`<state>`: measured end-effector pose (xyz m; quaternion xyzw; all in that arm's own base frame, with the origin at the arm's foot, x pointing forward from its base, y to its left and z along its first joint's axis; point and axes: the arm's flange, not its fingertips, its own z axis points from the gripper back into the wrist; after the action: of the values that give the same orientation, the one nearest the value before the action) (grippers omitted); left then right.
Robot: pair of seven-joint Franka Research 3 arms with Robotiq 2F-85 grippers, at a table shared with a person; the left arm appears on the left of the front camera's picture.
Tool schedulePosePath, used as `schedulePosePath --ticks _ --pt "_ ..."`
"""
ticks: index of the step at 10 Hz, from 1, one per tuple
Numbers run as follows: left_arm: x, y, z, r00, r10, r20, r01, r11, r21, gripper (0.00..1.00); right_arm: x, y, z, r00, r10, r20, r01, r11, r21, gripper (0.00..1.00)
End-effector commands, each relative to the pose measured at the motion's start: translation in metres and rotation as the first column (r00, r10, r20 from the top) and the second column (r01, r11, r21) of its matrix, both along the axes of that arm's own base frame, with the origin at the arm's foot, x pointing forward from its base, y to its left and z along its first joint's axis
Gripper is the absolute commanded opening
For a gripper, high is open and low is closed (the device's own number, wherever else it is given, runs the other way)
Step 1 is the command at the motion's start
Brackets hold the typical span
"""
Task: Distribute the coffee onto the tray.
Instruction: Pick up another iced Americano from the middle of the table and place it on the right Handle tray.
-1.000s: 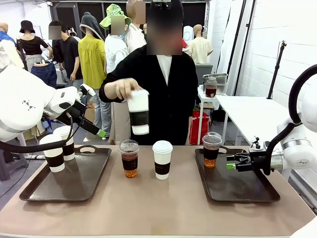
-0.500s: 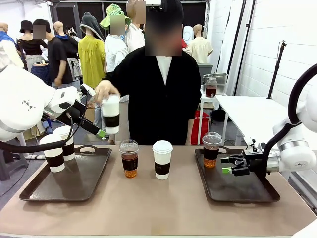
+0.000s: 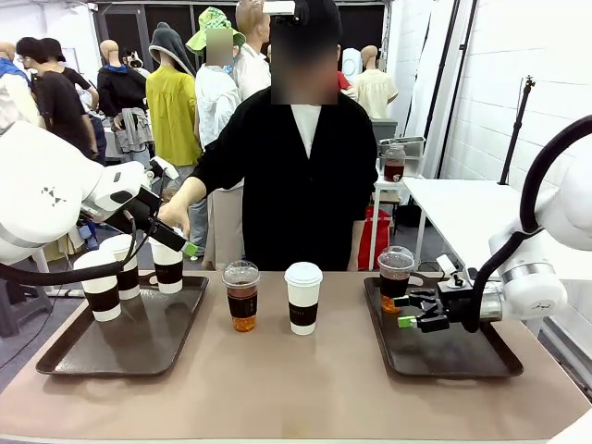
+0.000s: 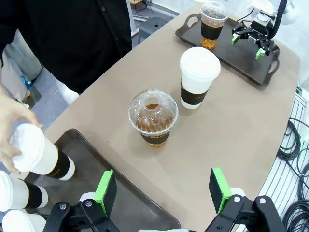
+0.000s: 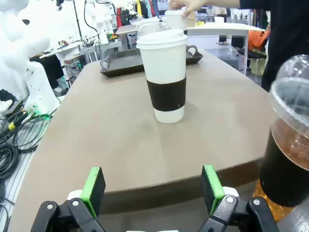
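Person's hand (image 3: pixel 173 215) now down atop paper cup (image 3: pixel 168 272) on left tray (image 3: pixel 57 355)

2 glossy white arms (image 3: pixel 46 194) carry black jaws with green pads (image 4: pixel 105 186), seemingly rubber.

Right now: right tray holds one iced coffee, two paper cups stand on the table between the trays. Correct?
No: between the trays stand one paper cup and the middle iced coffee, per the front view. The right tray does hold the other iced coffee.
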<state>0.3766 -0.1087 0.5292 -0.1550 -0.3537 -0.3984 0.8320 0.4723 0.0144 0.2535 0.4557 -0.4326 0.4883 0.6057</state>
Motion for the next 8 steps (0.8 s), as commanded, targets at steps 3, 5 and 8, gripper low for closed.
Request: schedulePosePath --ticks 3,5,8 --pt "0.0 0.002 -0.001 1.0 -0.008 -0.005 0.008 1.0 -0.013 1.0 0.008 0.03 -0.013 0.999 0.019 0.051 -0.021 0.999 0.05 1.0" --pt "0.0 0.002 -0.001 1.0 -0.008 -0.005 0.008 1.0 -0.013 1.0 0.014 0.044 -0.017 0.998 0.029 0.057 -0.032 0.998 0.053 1.0" --pt "0.0 0.002 -0.001 1.0 -0.008 -0.005 0.008 1.0 -0.013 1.0 0.025 0.059 -0.018 0.997 0.033 0.065 -0.037 0.997 0.065 1.0"
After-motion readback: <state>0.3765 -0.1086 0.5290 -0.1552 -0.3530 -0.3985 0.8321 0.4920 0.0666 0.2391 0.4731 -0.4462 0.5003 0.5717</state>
